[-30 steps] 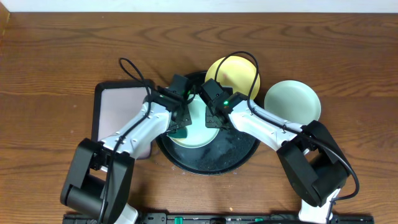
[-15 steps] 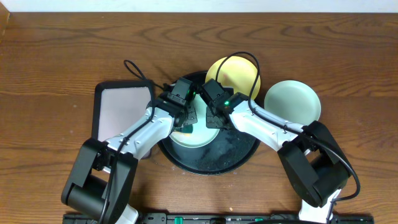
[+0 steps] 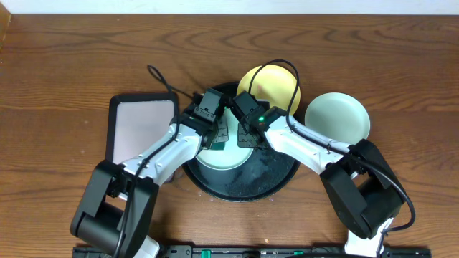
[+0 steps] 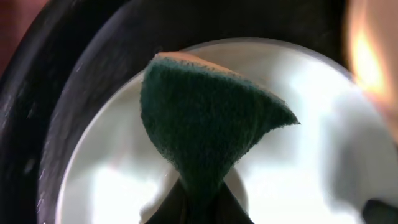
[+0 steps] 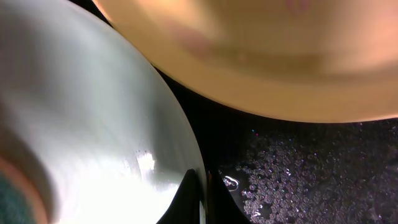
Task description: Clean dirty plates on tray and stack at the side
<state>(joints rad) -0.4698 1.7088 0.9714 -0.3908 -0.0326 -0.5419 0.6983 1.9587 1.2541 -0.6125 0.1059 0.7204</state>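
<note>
**Overhead and both wrist views, one moment.** The wooden bench [image 3: 64, 64] carries everything I see. On it, in the middle near me, lies the round black tray [image 3: 269, 179], its glossy floor covered in small beads of water [image 5: 298, 180]. Just beside it on my left sits a rectangular black-rimmed tray [image 3: 140, 122] with a pale pink inside.

Of the three plates, the mint plate [image 3: 226, 159] lies inside the round tray, left of its centre and partly under both arms. The yellow plate [image 3: 276, 84] sits across the tray's far rim, half over the tray and half over the bench. I cannot tell whether it lies flat or leans. The second mint plate [image 3: 337, 118] rests on the bench to the right, off the tray and near its edge.

My left gripper [image 4: 198, 202] has its fingers pinched tight on the lower edge of a dark green scouring sponge [image 4: 205, 124], which has an orange back. The sponge hangs over the mint plate's [image 4: 298, 174] pale inside. I cannot tell whether it touches the plate.

My right gripper [image 5: 198, 199] has its fingers closed narrow on the mint plate's [image 5: 81, 112] rim, on the side toward the yellow plate [image 5: 261, 56].
</note>
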